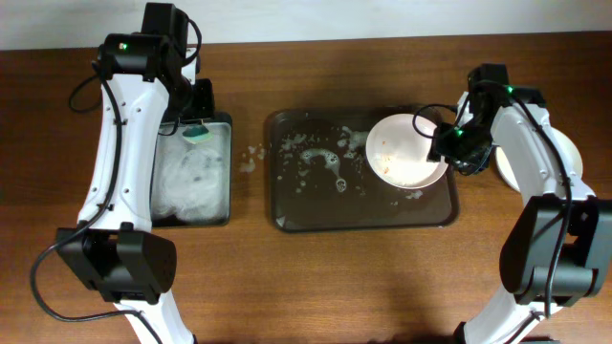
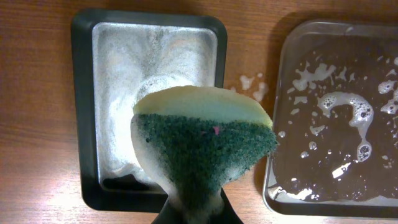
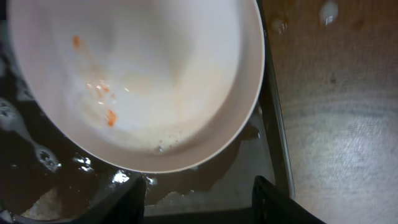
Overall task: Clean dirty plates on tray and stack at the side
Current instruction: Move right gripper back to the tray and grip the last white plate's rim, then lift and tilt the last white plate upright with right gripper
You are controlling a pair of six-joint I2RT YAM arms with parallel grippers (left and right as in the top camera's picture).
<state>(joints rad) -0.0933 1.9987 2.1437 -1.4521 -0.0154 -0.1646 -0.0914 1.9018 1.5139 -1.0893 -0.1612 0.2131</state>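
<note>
A white plate (image 1: 406, 153) with orange smears lies at the right end of the brown tray (image 1: 287, 218). In the right wrist view the plate (image 3: 155, 74) fills the top, its near rim just ahead of my right gripper (image 3: 202, 202). That gripper (image 1: 442, 145) is open and empty, with its fingers over the tray floor (image 3: 273, 143). My left gripper (image 2: 199, 214) is shut on a soapy green and yellow sponge (image 2: 205, 143) above the small black tray (image 2: 81, 124). The sponge (image 1: 198, 134) shows in the overhead view too. Another white plate (image 1: 566, 151) sits right of the tray, partly hidden by my right arm.
The small black tray (image 1: 227, 215) holds white foam and stands left of the brown tray. Foam patches (image 1: 325, 162) and water lie on the brown tray's floor (image 2: 336, 124). Foam drops (image 1: 253, 158) lie on the wooden table between the trays.
</note>
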